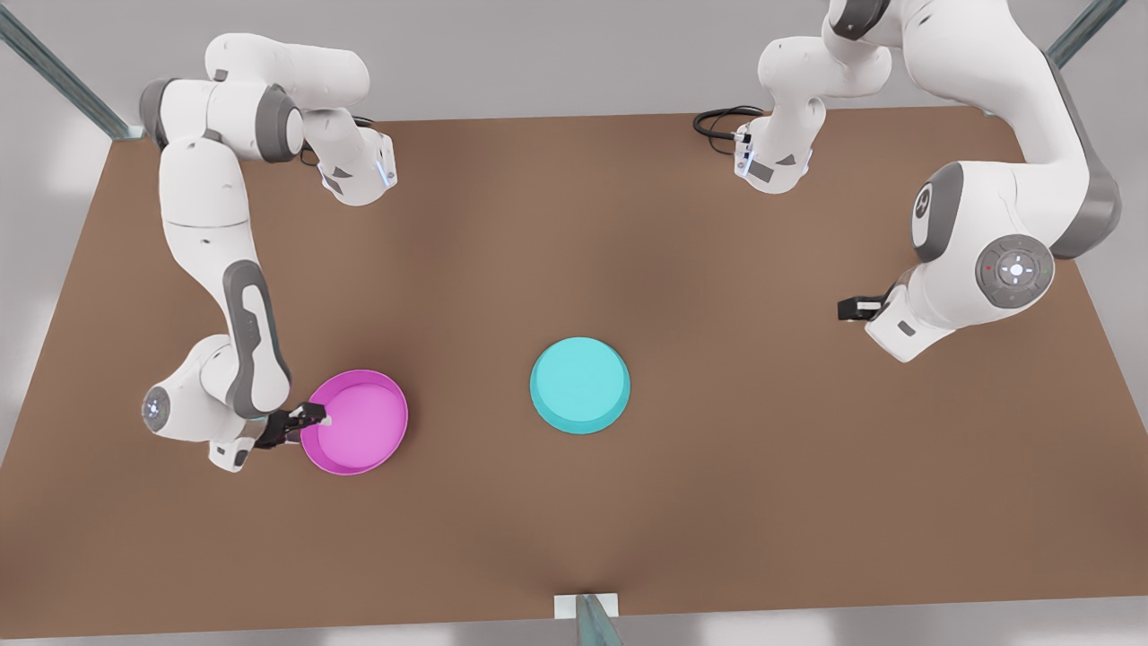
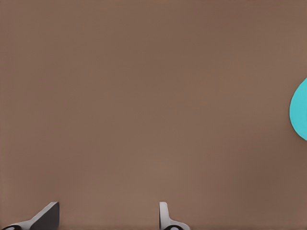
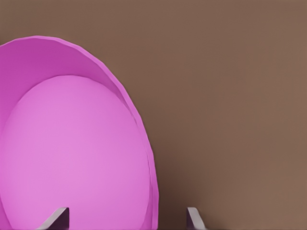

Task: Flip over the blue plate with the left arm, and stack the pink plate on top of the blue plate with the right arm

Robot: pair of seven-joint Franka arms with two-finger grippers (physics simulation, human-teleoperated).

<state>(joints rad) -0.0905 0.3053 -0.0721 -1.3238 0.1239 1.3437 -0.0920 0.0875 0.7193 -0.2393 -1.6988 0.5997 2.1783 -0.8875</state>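
Cyan, the blue plate (image 1: 580,386) already lies base-up on the bench (image 1: 628,502); right gripper (image 1: 305,422), fingers spread, straddles the pink plate (image 1: 357,422) rim, stacking left; left gripper (image 1: 852,309) waits, fingers spread.

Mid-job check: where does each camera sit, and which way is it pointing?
Front view: above the table, looking down; left arm at its right, right arm at its left.
Left wrist view: on the left gripper, facing bare table; its open fingers show.
Right wrist view: on the right gripper, facing the pink plate; open fingers show.
Shared: front and left wrist views both catch the blue plate.
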